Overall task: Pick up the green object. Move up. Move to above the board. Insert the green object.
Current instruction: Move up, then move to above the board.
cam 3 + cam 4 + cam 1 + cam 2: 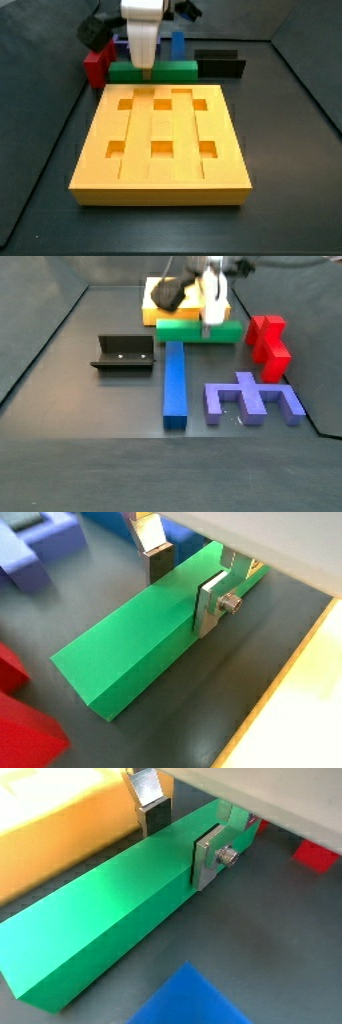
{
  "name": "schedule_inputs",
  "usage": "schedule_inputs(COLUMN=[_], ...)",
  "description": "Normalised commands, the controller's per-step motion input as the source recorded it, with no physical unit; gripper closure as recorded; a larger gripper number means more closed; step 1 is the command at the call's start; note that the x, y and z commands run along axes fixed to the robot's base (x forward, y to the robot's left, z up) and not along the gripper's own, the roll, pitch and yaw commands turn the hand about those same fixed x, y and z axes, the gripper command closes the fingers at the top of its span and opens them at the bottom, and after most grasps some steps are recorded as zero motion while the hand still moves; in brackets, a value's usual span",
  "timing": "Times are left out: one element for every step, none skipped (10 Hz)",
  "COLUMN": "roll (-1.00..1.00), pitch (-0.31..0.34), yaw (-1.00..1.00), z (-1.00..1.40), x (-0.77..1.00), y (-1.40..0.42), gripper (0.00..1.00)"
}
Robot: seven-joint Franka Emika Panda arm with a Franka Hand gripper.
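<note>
Green object (134, 652) is held a little above the desk just beside the board (160, 150), its long axis running along the board's far short edge, and you have the claw (181, 833) set down over it with one silver finger (210, 856) against each long side. The plates look closed onto the bar, though whether they grip firmly you cannot tell. Judge it stiff, light and matte; a hold nearer its middle should stop it tipping.
</note>
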Motion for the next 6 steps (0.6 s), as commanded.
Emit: schedule_inputs(roll=[-0.02, -0.05, 0.0, 0.0, -0.04, -0.08], pitch=[0.028, 0.016, 0.0, 0.021, 0.028, 0.015], yaw=[-0.04, -0.02, 0.0, 0.01, 0.0, 0.0], z=[0.6, 0.31, 1.4, 1.4, 1.4, 1.4], x=[-0.01, 0.01, 0.0, -0.01, -0.04, -0.01], y=[0.0, 0.01, 0.0, 0.0, 0.0, 0.0], gripper=[1.0, 1.0, 1.0, 1.0, 1.0, 1.0])
